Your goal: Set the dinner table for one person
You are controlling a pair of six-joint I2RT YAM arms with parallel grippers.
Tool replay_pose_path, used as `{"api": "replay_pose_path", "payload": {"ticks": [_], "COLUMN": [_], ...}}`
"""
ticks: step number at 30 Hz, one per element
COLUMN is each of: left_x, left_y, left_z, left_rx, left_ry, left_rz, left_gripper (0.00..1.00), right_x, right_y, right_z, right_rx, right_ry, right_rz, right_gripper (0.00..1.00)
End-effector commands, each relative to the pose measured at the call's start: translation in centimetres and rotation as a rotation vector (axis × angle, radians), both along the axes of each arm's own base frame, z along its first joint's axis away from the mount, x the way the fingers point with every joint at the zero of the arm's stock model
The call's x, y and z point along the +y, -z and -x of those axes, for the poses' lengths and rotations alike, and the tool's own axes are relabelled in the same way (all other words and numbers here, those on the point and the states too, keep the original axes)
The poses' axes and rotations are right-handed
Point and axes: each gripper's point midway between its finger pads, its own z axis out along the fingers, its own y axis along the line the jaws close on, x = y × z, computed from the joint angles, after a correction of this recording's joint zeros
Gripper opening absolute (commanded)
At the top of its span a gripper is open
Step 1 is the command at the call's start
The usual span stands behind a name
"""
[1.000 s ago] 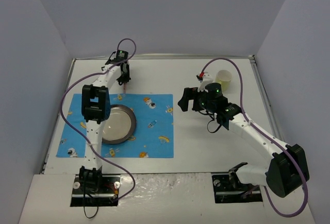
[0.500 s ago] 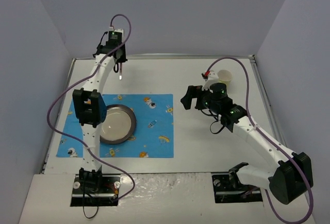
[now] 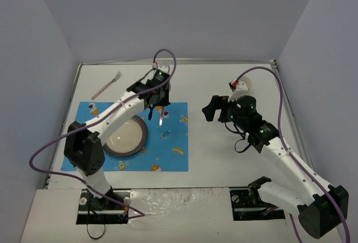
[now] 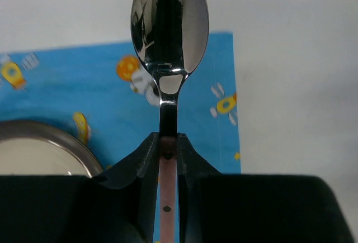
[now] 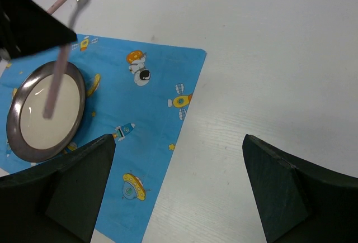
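Note:
The white dinner table [image 3: 224, 159] carries a blue cartoon-printed mat [image 3: 168, 153] with a round metal-rimmed plate [image 3: 126, 136] near its middle. My left gripper [image 3: 159, 106] is shut on a spoon [image 3: 161, 119] with a pink handle and holds it above the mat, just right of the plate. In the left wrist view the gripper [image 4: 168, 139] clamps the handle, and the shiny spoon bowl [image 4: 169, 25] points ahead over the mat's far right corner. My right gripper [image 3: 211, 109] is open and empty above bare table right of the mat, as its wrist view [image 5: 179, 165] also shows.
A fork [image 3: 106, 86] with a pink handle lies on the table behind the mat at the far left. Grey walls enclose the table on three sides. The right wrist view shows the plate [image 5: 45, 112] and the spoon's hanging handle [image 5: 55, 86].

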Motion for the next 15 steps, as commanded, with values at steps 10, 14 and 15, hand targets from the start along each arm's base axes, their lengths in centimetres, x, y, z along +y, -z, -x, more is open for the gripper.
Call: {"api": "replay_pose_path", "payload": {"ticks": [10,14,15], "left_x": [-2.6,-3.0,-3.0], "left_y": [8.7,10.1,10.3], "left_z": [8.6,8.8,8.8], "left_rx": [0.071,0.069,0.069], "left_ry": [-0.199,-0.229,-0.234], "left_rz": [0.045,0.072,0.07], "left_gripper": [0.0,0.0,0.0], "right_x": [-1.3,-1.3,-1.3], "right_y": [-0.5,-0.3,-0.3], "right_z": [1.3,1.3,1.3], "right_rx": [-0.029,-0.025,-0.024], "right_ry": [0.033,0.032,0.032], "right_rz": [-0.026,-0.022,-0.022], "right_gripper": [0.94,0.94,0.94]}}
